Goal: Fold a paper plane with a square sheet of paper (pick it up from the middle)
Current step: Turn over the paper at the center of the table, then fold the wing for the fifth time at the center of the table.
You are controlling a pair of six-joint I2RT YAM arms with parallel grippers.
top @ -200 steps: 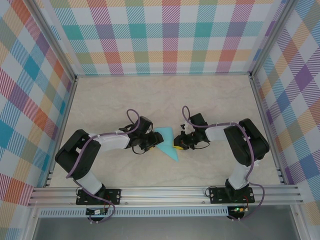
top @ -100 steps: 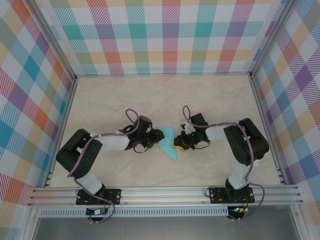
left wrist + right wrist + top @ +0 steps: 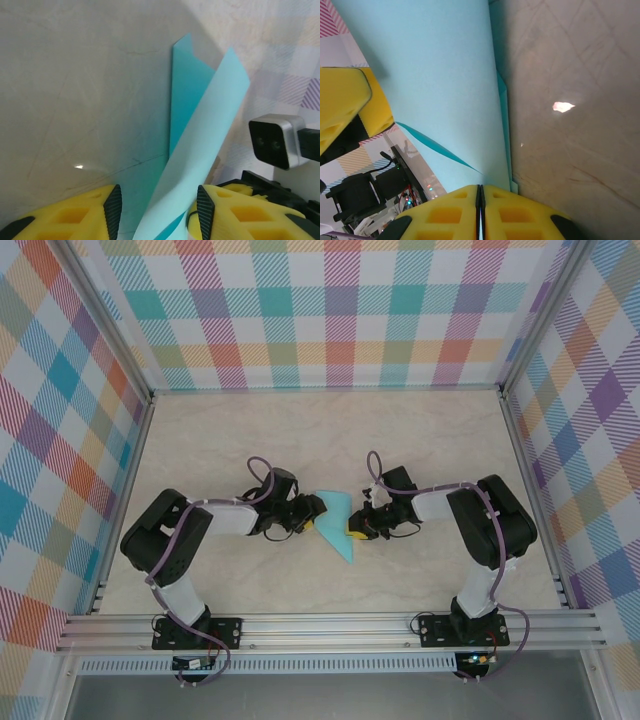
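The paper (image 3: 338, 525) lies at the middle of the table (image 3: 250, 430), between the two grippers. It is already folded: its narrow point goes toward the near edge of the table and its wider end toward the far edge.

The left gripper (image 3: 312, 521) is low over the table, just left of the middle, at the left edge of the paper. In the left wrist view its fingers (image 3: 113, 207) stand partly apart, with a clear gap between the black pads. One flap of the paper rises tilted through this gap, while a darker layer under it lies flat on the table. The flap passes close to one finger, but I cannot tell if it touches it; the pads do not press it.

The right gripper (image 3: 356, 531) is just right of the table's middle, at the right edge of the paper. In the right wrist view its yellow fingers (image 3: 445, 210) are closed together with no gap, and the edge of the paper goes in between them, so they pinch it.
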